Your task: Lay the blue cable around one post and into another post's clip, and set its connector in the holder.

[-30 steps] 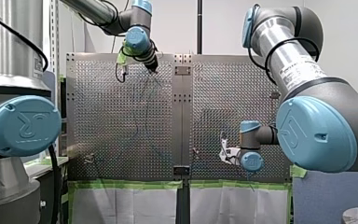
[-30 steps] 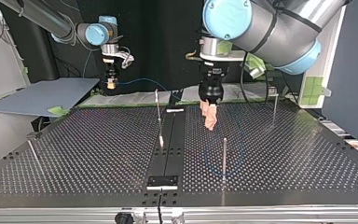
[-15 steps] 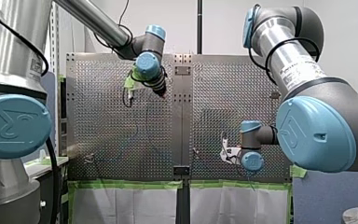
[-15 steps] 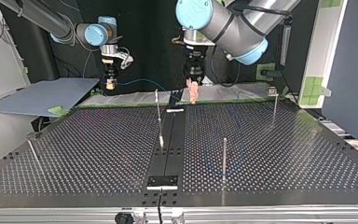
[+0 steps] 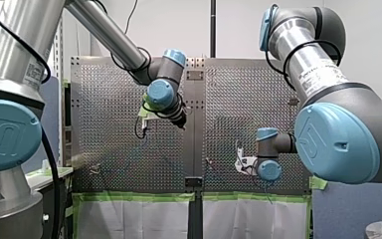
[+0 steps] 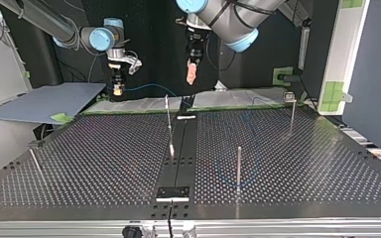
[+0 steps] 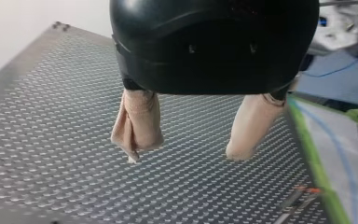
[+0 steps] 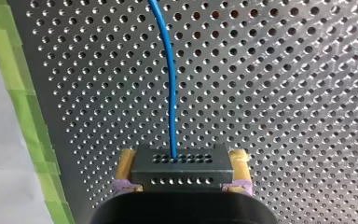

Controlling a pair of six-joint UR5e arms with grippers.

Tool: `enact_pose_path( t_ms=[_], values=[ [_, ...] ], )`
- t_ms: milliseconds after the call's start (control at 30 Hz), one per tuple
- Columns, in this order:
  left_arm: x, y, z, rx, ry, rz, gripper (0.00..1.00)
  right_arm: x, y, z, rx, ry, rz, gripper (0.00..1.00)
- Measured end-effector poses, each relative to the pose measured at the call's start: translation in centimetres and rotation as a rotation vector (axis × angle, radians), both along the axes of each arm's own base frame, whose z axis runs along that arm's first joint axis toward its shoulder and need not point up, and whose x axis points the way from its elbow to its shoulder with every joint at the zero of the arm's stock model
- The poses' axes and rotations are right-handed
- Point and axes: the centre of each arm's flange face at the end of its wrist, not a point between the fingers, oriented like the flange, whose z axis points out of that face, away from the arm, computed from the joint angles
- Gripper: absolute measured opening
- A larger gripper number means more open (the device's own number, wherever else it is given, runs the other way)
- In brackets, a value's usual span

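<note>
Left gripper (image 7: 186, 154) was wide open: beige pads (image 7: 137, 123) well apart, nothing between them (touching nothing either), hanging in front of the perforated panel (image 7: 51, 140). In the top view it sat high over the panel's far edge, near the middle.

Right gripper (image 8: 182, 163) was clamped on the connector (image 8: 182, 173), a black block, with a yellow pad on each side of it. The blue cable (image 8: 168, 74) left the connector's face and ran straight ahead along the upright panel. In the top view this gripper hung beyond the far edge at the view's left, with the cable trailing toward the centre post (image 6: 167, 116). A faint blue loop lay on the panel by the front post (image 6: 238, 166); I couldn't tell if it wrapped that post.
</note>
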Motion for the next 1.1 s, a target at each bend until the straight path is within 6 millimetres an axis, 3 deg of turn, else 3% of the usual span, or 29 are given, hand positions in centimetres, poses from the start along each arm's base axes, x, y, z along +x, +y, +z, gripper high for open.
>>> enact_pose_path(
  t_ms=[467, 933, 1100],
  values=[
    [-0.9, 3.0, -9.3, 0.061, 0.099, 0.023, 1.0, 0.8, 0.3, 3.4, 0.015, 0.017, 0.029, 0.13],
    [-2.9, 5.7, -13.5, -0.012, 0.159, -0.014, 1.0, 1.3, 1.7, 3.3, 0.052, 0.051, 0.036, 0.13],
    [-2.8, 5.5, -14.9, -0.047, 0.174, -0.034, 1.0, 1.9, 2.4, 3.4, 0.052, 0.061, 0.049, 0.13]
  ],
)
